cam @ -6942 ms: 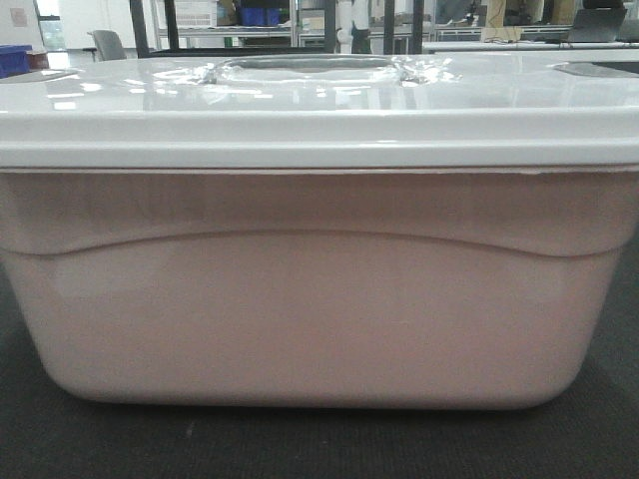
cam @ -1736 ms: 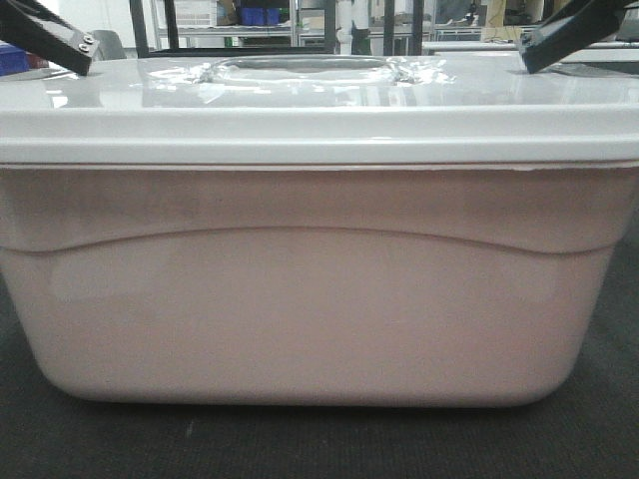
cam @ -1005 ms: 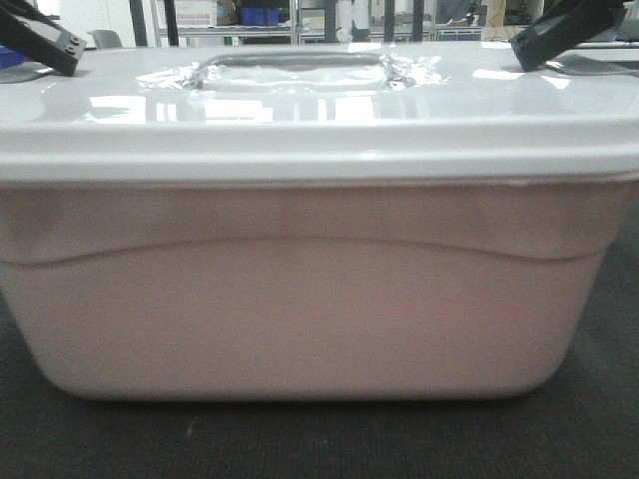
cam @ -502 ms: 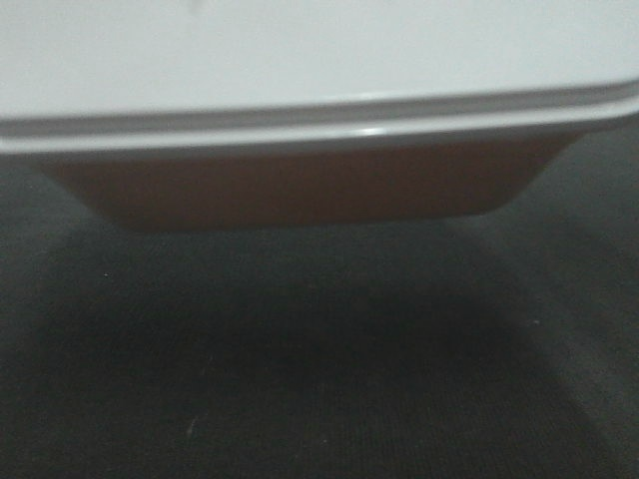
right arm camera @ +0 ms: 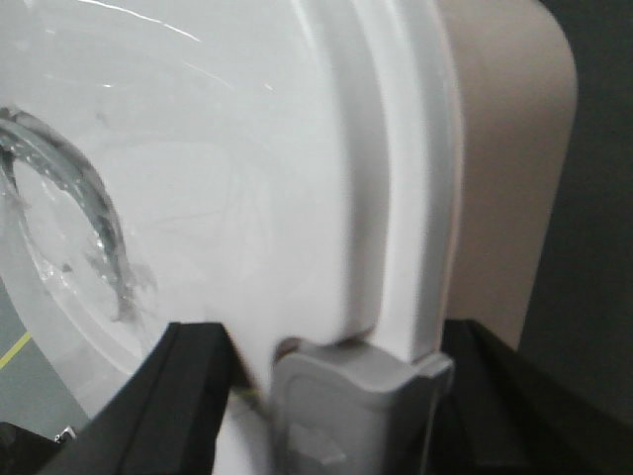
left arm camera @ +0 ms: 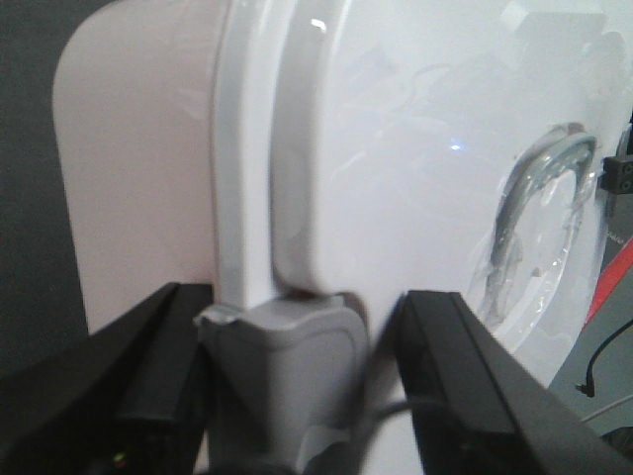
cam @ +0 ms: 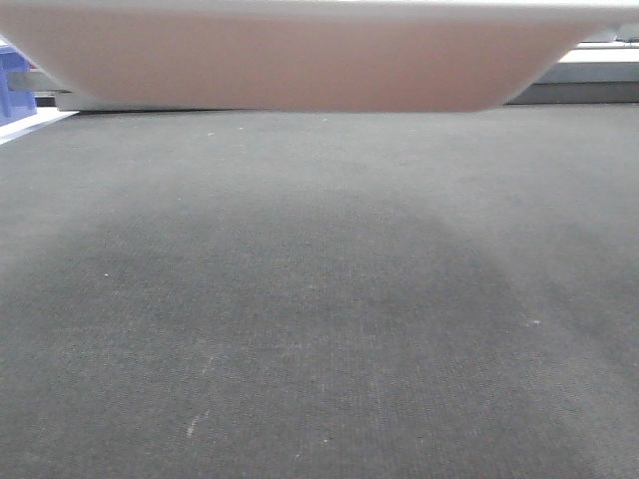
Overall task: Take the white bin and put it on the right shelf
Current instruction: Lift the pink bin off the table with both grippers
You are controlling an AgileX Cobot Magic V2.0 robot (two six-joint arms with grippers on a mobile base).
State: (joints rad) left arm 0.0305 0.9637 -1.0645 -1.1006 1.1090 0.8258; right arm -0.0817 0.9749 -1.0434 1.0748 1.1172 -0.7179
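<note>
in the front view a dark grey woven surface [cam: 319, 329] fills the near ground, with a broad soft shadow across its middle. above its far part hangs the white bin [cam: 300, 60]. only the pinkish underside and rounded bottom corners show at the top edge, and a clear gap separates them from the surface, so the bin is off the surface and in the air. past its left corner, at the frame's left edge, part of a blue bin [cam: 12, 85] shows further back.

in the left wrist view the left tool [left arm camera: 302, 307] is nearest. its two black fingers [left arm camera: 148, 386] stand one on each side of a grey latch [left arm camera: 287, 366] at the end of the bin, clenched on that end. beyond the latch the rim of the glossy white lid [left arm camera: 396, 148] runs away from the camera, with the pinkish wall to its left. the recessed handle [left arm camera: 539, 208] lies further off, near the right edge.

in the right wrist view the right tool [right arm camera: 326, 336] mirrors this. its black fingers [right arm camera: 188, 396] flank the grey latch [right arm camera: 346, 416] of the other end and grasp the bin there. the lid [right arm camera: 247, 148] stretches beyond, the pinkish wall lies to its right, and the handle [right arm camera: 89, 218] sits toward the left edge.
</note>
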